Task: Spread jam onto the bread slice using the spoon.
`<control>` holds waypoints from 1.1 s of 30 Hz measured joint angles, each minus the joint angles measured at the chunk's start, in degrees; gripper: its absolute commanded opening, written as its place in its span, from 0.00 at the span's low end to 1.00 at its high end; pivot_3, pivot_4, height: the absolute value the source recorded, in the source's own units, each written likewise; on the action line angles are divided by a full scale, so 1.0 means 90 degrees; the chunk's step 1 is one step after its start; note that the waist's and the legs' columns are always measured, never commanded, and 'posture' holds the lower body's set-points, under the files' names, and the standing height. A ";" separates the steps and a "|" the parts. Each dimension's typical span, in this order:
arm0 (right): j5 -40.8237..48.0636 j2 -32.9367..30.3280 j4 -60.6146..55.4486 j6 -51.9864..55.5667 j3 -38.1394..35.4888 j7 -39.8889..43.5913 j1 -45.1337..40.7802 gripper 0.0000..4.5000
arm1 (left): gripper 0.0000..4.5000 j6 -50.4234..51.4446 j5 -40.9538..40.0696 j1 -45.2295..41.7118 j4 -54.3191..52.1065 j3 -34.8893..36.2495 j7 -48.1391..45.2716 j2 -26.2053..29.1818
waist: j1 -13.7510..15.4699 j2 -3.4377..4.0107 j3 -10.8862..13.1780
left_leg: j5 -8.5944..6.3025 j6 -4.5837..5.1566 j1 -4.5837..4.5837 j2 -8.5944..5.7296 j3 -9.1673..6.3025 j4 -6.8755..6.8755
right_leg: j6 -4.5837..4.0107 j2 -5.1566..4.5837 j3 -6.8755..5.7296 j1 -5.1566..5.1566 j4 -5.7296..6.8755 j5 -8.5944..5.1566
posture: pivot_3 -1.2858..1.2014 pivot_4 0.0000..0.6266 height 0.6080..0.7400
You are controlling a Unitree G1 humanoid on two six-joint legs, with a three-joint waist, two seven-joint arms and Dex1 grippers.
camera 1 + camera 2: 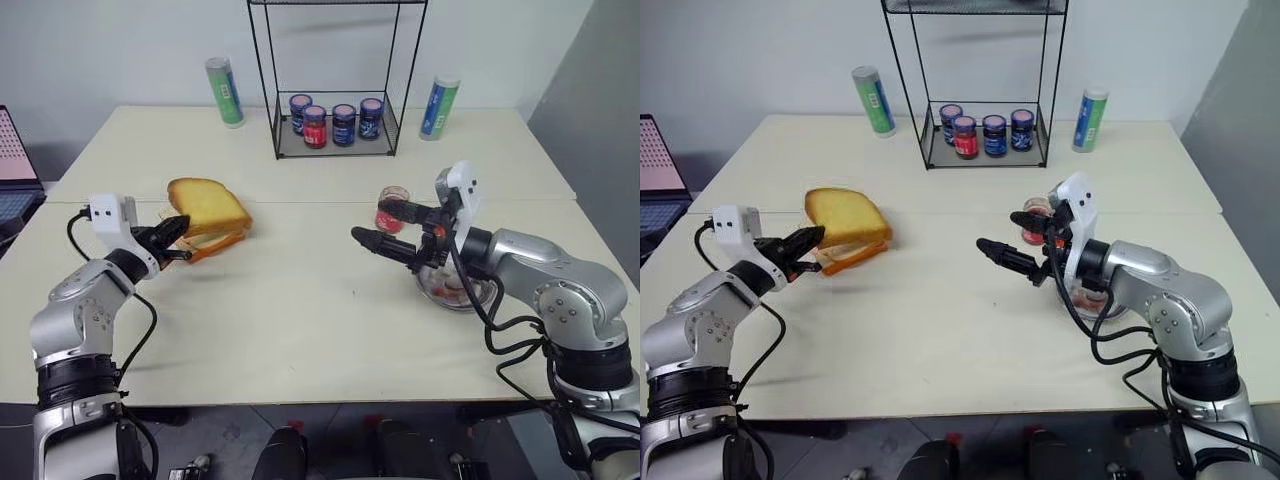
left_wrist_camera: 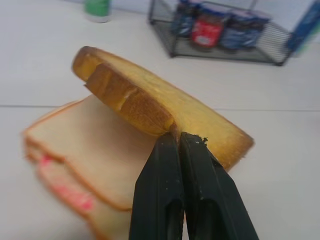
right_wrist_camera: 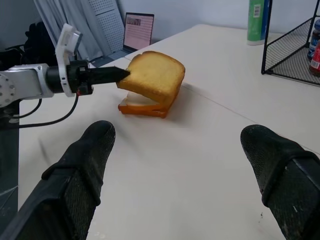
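the left gripper (image 1: pixel 180 232) is clamped on the near edge of the bread slice (image 1: pixel 208 204), holding it tilted, raised off the paler slices (image 1: pixel 215 240) stacked beneath on the table (image 1: pixel 300 320). the right gripper (image 1: pixel 385 225) hangs wide apart and empty above the table, just beside the jam (image 1: pixel 391 208) and over a round steel dish (image 1: pixel 455 290).

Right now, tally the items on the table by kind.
Dark-lidded jars in the wire rack: 4
Tall cans: 2
Bread slices: 3
Jam jar: 1
Steel dish: 1
Total: 11
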 measured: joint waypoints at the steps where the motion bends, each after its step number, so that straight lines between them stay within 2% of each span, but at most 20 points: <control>1: 0.0059 -0.0111 -0.0095 0.0057 -0.0084 0.0005 0.0046 1.00 | 0.01 0.0294 -0.0231 0.0080 -0.0389 -0.0054 -0.0145 0.0139 | 0.0000 0.0000 0.0000 | 0.0000 0.0000 -0.0015 0.0001 -0.0003 0.0000 | 0.0000 0.0000 -0.0001 -0.0011 -0.0003 0.0000 | 0.52 0.24 1.00; 6: 0.0584 -0.0554 -0.0641 0.0468 -0.0579 0.0023 0.0535 1.00 | 0.01 0.1396 -0.1037 0.0314 -0.1700 -0.0371 -0.0345 0.0247 | 0.0019 0.0005 0.0003 | 0.0000 0.0000 -0.0020 -0.0003 -0.0001 0.0001 | 0.0000 0.0000 -0.0001 -0.0010 -0.0010 0.0000 | 0.52 0.24 1.00; 11: 0.1145 -0.0763 -0.1119 0.0810 -0.0955 -0.0186 0.0917 1.00 | 0.01 0.1674 -0.1151 0.0897 -0.2269 -0.0789 0.0197 -0.0454 | 0.0001 0.0005 0.0004 | 0.0000 0.0000 -0.0013 -0.0005 0.0008 0.0002 | 0.0000 0.0003 0.0008 -0.0009 -0.0009 0.0000 | 0.52 0.24 1.00; 17: 0.1225 -0.0810 -0.1441 0.0850 -0.1058 -0.0543 0.1492 1.00 | 0.01 0.1024 -0.0395 0.1650 -0.2179 -0.1458 0.0725 -0.1256 | 0.0076 0.0004 0.0004 | 0.0000 0.0000 -0.0015 -0.0010 0.0005 0.0003 | 0.0000 0.0009 0.0006 -0.0008 -0.0015 0.0000 | 0.52 0.24 1.00; 23: 0.1212 -0.0759 -0.1659 0.0821 -0.1027 -0.0815 0.1795 1.00 | 0.01 0.0349 0.0298 0.1697 -0.1828 -0.2044 0.0748 -0.1518 | 0.0131 0.0004 0.0004 | 0.0001 0.0000 -0.0014 -0.0015 0.0009 0.0006 | 0.0001 0.0018 0.0008 -0.0004 -0.0015 0.0000 | 0.52 0.24 1.00; 28: 0.1062 -0.0718 -0.1664 0.0698 -0.0938 -0.0968 0.1883 1.00 | 0.01 0.0004 0.0637 0.1449 -0.1462 -0.2221 0.0621 -0.1526 | 0.0134 0.0004 0.0004 | 0.0001 0.0000 -0.0013 -0.0020 0.0007 0.0006 | 0.0001 0.0020 0.0005 0.0000 -0.0016 0.0000 | 0.52 0.24 1.00; 33: 0.0995 -0.0718 -0.1664 0.0664 -0.0898 -0.0999 0.2002 1.00 | 0.21 -0.0086 0.0711 0.1347 -0.1263 -0.2220 0.0413 -0.1398 | 0.0131 0.0004 0.0004 | 0.0001 0.0000 -0.0011 -0.0019 0.0007 0.0005 | 0.0001 0.0022 0.0004 0.0000 -0.0016 0.0000 | 0.52 0.24 1.00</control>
